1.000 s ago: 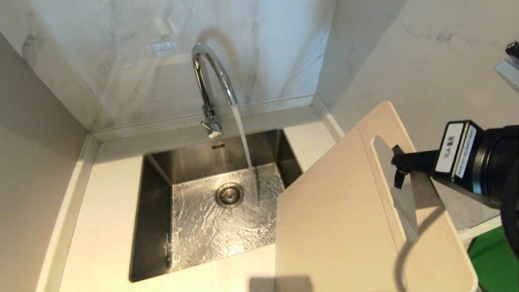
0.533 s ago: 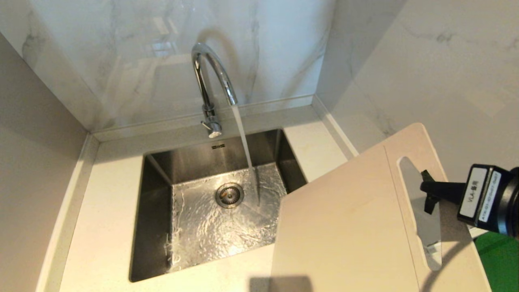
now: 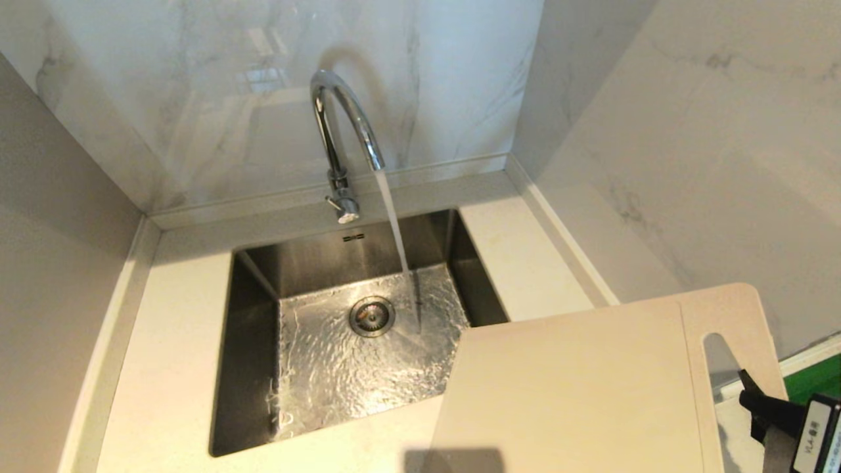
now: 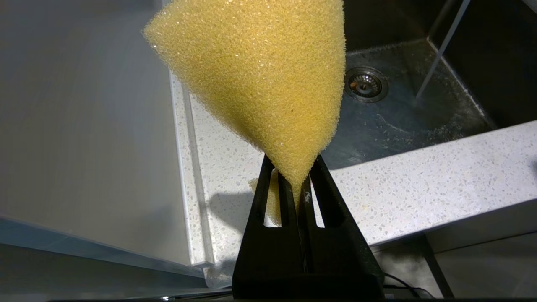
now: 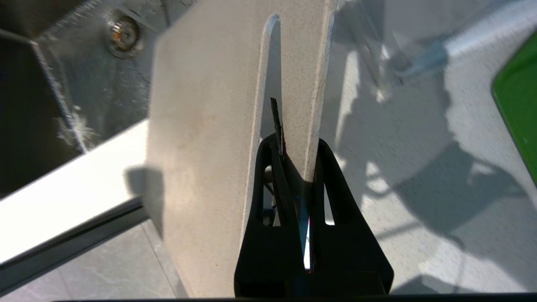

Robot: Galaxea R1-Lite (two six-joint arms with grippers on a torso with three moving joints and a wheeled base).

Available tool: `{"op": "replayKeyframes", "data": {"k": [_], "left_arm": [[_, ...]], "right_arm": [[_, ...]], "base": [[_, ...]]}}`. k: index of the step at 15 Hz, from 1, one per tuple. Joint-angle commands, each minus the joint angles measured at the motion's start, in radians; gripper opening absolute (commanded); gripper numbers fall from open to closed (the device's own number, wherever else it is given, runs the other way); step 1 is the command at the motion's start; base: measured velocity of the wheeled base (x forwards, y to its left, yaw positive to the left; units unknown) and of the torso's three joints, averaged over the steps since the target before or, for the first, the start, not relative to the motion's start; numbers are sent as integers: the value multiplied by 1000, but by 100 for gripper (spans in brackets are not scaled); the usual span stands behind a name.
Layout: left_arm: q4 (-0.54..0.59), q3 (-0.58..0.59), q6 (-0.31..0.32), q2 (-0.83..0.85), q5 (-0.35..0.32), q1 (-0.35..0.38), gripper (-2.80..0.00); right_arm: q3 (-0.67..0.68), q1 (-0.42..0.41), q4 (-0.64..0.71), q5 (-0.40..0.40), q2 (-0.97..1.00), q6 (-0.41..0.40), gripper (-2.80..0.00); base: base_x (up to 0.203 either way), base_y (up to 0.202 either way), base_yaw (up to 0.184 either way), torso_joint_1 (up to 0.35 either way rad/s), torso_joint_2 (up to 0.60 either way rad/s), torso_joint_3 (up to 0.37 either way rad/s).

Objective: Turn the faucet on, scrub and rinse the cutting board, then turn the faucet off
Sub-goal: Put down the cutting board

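The chrome faucet (image 3: 338,125) stands behind the sink, and water (image 3: 394,223) runs from its spout into the basin. The beige cutting board (image 3: 571,387) hangs over the counter at the near right, one corner reaching over the sink. My right gripper (image 3: 755,407) is shut on the strip beside the board's slot handle. In the right wrist view the gripper (image 5: 293,144) clamps that strip of the board (image 5: 201,126). My left gripper (image 4: 295,176), outside the head view, is shut on a yellow sponge (image 4: 260,71) near the counter's front edge.
The steel sink (image 3: 253,341) is wet, with its drain (image 3: 372,316) in the middle. Marble walls close in behind and on the right. A green surface (image 3: 815,381) shows past the counter's right end. A speckled white counter (image 3: 171,341) surrounds the sink.
My right gripper has carried the board down and toward the near right, away from the wall, and the board now lies flatter. Water keeps running. The left arm has not moved.
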Motion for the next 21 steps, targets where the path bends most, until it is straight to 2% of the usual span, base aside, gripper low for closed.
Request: {"op": "replayKeyframes", "data": {"k": [1,4,7,10,15,18,21], "left_arm": [[0,2,0,2,0,0,-280],[0,2,0,2,0,0,-280],[0,2,0,2,0,0,-280],[0,2,0,2,0,0,-280],[0,2,0,2,0,0,-280],[0,2,0,2,0,0,-280],[0,2,0,2,0,0,-280]], "right_arm": [[55,-8,3,-13,-33,2,-280],[155,-8,-15,-73,-43,12,-280],[290,-9,-188,-80,-42,10,-280],[372,-14,-282,-81,-18,17,-280],[527,-14,-412,-79,23,98,-280],[558,-14,-474,-66,68,119,-280],[540,-13,-520,-43,198,115,-280]], "base": [[0,0,0,0,0,0],[0,0,0,0,0,0],[0,0,0,0,0,0],[0,0,0,0,0,0],[0,0,0,0,0,0],[0,0,0,0,0,0],[0,0,0,0,0,0]]}}
